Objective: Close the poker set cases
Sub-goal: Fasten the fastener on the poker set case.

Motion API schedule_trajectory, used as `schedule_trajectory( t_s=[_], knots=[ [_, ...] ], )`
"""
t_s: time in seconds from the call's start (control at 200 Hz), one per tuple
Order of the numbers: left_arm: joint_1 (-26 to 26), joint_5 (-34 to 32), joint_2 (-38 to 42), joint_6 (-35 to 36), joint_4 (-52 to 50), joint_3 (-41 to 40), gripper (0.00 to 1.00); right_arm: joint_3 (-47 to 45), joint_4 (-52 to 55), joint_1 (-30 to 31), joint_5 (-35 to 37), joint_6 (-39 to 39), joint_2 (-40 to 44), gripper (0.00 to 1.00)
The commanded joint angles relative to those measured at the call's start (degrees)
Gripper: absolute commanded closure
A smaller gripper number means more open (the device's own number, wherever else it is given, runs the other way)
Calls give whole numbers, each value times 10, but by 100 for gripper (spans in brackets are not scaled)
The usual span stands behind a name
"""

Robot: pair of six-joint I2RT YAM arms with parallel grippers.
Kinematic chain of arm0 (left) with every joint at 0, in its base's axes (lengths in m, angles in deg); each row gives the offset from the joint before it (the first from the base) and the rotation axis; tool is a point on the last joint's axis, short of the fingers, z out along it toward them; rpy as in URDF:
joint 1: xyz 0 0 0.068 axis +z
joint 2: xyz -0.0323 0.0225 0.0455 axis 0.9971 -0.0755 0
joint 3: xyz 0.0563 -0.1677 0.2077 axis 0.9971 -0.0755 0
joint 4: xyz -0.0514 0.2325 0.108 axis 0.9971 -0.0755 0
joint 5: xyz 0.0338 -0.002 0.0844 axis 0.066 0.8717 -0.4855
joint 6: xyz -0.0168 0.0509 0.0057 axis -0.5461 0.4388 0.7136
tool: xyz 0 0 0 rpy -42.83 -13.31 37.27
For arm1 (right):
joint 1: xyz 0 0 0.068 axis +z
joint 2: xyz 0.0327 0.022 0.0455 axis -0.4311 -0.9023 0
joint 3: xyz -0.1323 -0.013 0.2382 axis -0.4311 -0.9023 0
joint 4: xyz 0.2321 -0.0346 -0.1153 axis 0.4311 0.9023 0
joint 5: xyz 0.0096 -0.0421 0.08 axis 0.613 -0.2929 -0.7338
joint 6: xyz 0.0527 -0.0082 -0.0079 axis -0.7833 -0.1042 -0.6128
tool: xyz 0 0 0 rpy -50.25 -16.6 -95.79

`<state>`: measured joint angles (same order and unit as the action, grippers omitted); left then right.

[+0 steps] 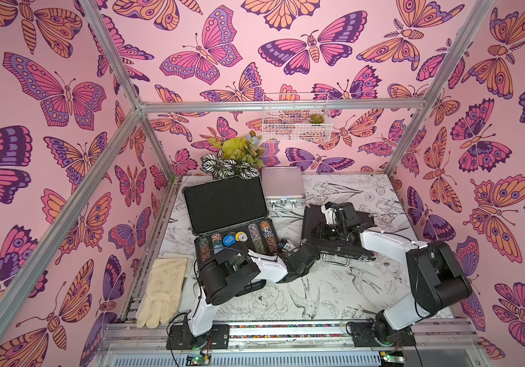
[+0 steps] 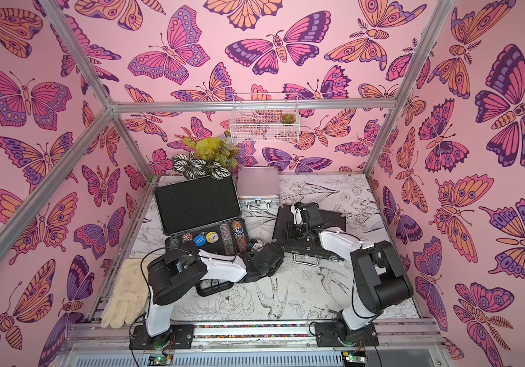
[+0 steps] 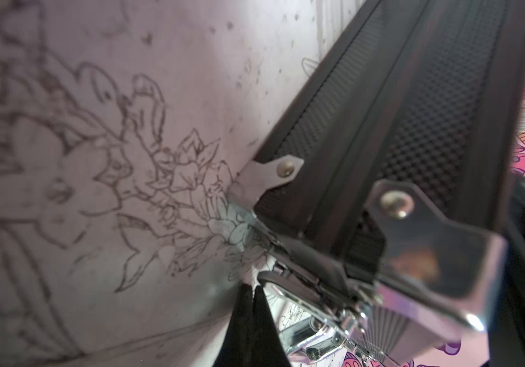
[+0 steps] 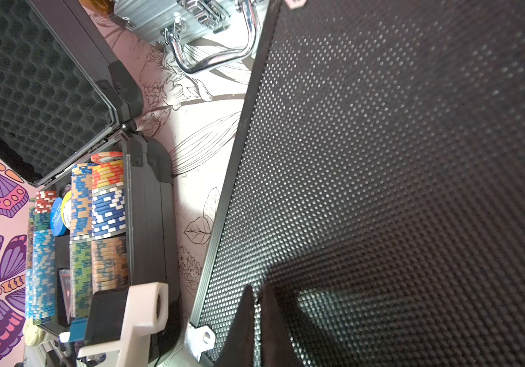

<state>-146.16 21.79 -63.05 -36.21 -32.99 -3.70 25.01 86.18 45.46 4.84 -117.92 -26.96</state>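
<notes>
Black, silver-trimmed flat case lies shut on the right; right gripper, closed and empty, rests on its lid; left gripper, closed and empty, sits beside its front corner; latching seems next, needing fine fingertip aim; grey case gapes left; silver case is closed behind; floral table, butterfly walls.

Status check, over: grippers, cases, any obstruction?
Both shut: right gripper on flat black case lid, left gripper by its near corner. Closed: silver case. Open: large grey case, left arm overhanging its front.
</notes>
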Motion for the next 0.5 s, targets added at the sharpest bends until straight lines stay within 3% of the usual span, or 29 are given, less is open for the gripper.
schedule_trajectory(
  t_s=[0.0, 0.185, 0.331, 0.496],
  knots=[
    [25, -29, -24, -9, -1, -14, 100, -56, 142, 6, 14, -1, -44, 89],
    [26, -27, -18, -5, 12, -30, 100, -63, 135, 6, 12, -1, -49, 89],
    [23, -20, 31, 27, 14, -58, 100, -58, 139, 6, 13, 2, -49, 89],
    [22, -36, 80, 63, -46, -65, 100, -49, 142, 6, 15, 2, -52, 89]
  ],
)
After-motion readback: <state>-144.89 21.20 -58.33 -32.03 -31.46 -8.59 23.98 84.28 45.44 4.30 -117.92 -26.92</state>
